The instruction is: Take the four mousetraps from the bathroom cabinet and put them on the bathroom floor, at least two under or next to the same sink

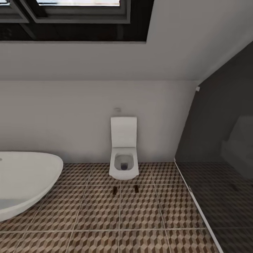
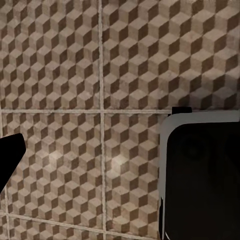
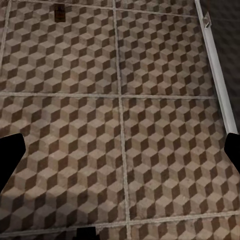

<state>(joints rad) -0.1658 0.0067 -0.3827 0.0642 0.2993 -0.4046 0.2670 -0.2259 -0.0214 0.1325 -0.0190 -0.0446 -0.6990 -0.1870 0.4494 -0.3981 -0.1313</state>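
Two mousetraps lie flat on the bathroom floor (image 1: pixel 98 211) just in front of the toilet: one small brown board (image 1: pixel 115 190) and a second (image 1: pixel 136 188) to its right. One mousetrap (image 3: pixel 59 13) shows far off on the cube-patterned tiles in the right wrist view. My right gripper (image 3: pixel 120 160) hangs open over bare tiles, its dark fingertips (image 3: pixel 10 160) at the frame's edges. Over the same kind of tiles, my left gripper (image 2: pixel 120 160) also looks open and holds nothing, one fingertip (image 2: pixel 10 155) showing. The cabinet and the sink are out of view.
A white oval bathtub (image 1: pixel 24 182) fills the left. A white toilet (image 1: pixel 123 154) stands against the back wall. The dark glass-walled shower (image 1: pixel 225 175) with a pale sill (image 1: pixel 196 207) bounds the right. A black, grey-rimmed block (image 2: pixel 200 180) sits close in the left wrist view.
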